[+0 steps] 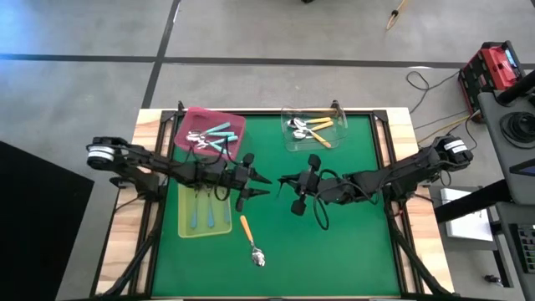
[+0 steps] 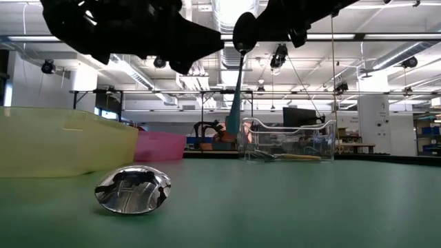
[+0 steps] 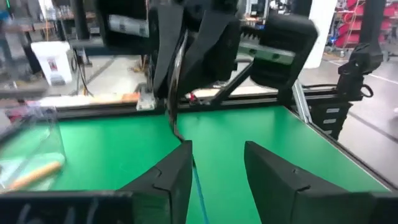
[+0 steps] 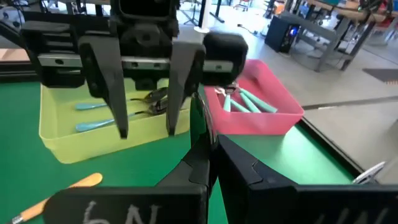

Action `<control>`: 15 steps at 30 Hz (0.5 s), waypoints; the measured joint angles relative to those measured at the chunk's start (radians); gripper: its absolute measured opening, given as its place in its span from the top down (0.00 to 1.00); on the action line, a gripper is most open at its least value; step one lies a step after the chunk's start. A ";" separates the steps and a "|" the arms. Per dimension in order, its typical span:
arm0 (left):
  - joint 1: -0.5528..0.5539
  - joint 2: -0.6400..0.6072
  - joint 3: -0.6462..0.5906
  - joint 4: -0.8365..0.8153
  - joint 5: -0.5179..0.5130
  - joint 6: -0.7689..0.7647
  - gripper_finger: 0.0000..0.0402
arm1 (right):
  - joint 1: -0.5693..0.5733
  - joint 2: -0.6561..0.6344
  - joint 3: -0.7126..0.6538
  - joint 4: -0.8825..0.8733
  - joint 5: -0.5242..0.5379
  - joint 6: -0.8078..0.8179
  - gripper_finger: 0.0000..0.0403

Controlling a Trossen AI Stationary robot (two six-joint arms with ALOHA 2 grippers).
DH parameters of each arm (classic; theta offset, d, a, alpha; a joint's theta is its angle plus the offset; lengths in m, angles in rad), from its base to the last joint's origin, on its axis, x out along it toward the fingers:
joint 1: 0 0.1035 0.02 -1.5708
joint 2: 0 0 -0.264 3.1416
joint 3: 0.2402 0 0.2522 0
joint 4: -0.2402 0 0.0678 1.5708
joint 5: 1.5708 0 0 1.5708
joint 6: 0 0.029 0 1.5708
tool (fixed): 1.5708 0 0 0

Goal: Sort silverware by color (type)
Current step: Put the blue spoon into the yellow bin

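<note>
Handing a teal spoon between end effectors above the table

The right end effector (image 4: 208, 158) is gripping a teal spoon (image 2: 236, 96) that hangs handle-down, clenched on its upper end; the left end effector (image 3: 217, 168), just opposite, is standing part-open beside the handle. Judged next: the left should close squarely on the handle before the right lets go, then carry it to the pink tray (image 1: 212, 130) behind it, where teal spoons lie. An orange spoon (image 1: 251, 241) is lying below both.

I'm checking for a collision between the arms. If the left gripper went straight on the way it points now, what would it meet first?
Most likely the right gripper, which faces the left gripper across the green mat and is shut on a spoon; depth between them is unclear.
</note>
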 joint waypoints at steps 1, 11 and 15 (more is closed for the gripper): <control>0.003 0.011 0.003 -0.001 0.001 -0.017 0.67 | -0.001 0.000 0.000 0.001 -0.001 -0.007 0.98; 0.006 0.097 0.078 0.002 -0.018 -0.038 0.50 | -0.001 0.003 0.000 0.015 -0.010 -0.015 0.98; 0.008 0.137 0.103 0.006 -0.024 -0.050 0.50 | -0.001 0.003 0.000 0.017 -0.010 -0.015 0.98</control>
